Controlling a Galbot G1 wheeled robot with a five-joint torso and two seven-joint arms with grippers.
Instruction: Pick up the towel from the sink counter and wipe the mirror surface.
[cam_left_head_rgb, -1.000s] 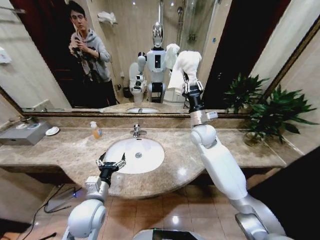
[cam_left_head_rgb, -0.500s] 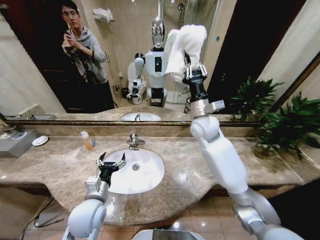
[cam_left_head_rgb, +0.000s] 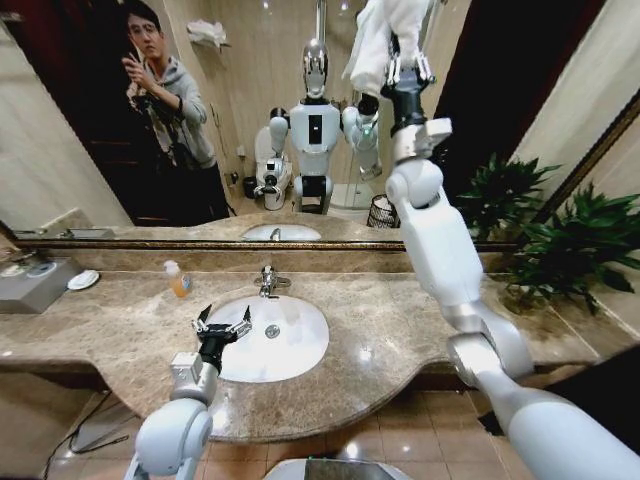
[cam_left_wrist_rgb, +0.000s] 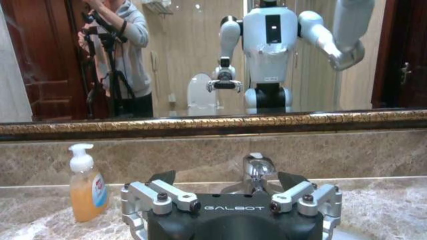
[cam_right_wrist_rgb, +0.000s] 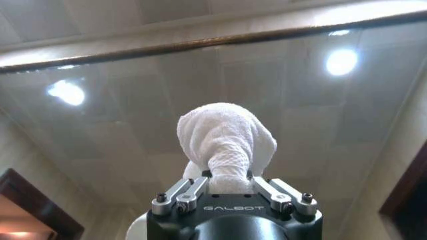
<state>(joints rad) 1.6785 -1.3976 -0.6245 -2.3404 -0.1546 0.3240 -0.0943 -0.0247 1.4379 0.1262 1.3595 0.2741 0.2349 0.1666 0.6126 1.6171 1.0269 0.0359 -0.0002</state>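
My right arm reaches high up along the mirror surface (cam_left_head_rgb: 250, 130), and the right gripper (cam_left_head_rgb: 408, 68) is shut on the white towel (cam_left_head_rgb: 385, 35), which bunches above its fingers against the glass near the view's upper edge. In the right wrist view the towel (cam_right_wrist_rgb: 227, 142) bulges out of the shut right gripper (cam_right_wrist_rgb: 229, 178) in front of the mirror surface (cam_right_wrist_rgb: 120, 125), just below its dark frame. My left gripper (cam_left_head_rgb: 222, 326) stands open and holds nothing, low over the front left rim of the basin (cam_left_head_rgb: 285, 340) in the sink counter (cam_left_head_rgb: 400, 330). The left wrist view shows the left gripper (cam_left_wrist_rgb: 228, 180) facing the faucet (cam_left_wrist_rgb: 257, 170).
An orange soap bottle (cam_left_head_rgb: 178, 279) and the faucet (cam_left_head_rgb: 268, 282) stand behind the basin. A grey box (cam_left_head_rgb: 30, 285) and a small dish (cam_left_head_rgb: 82, 280) sit at the counter's left end. Potted plants (cam_left_head_rgb: 560, 250) crowd its right end, near my right arm.
The right arm has lifted the towel steadily higher up the mirror, from mid-height to near the top. The head camera shifted early on. The left arm has stayed where it was.
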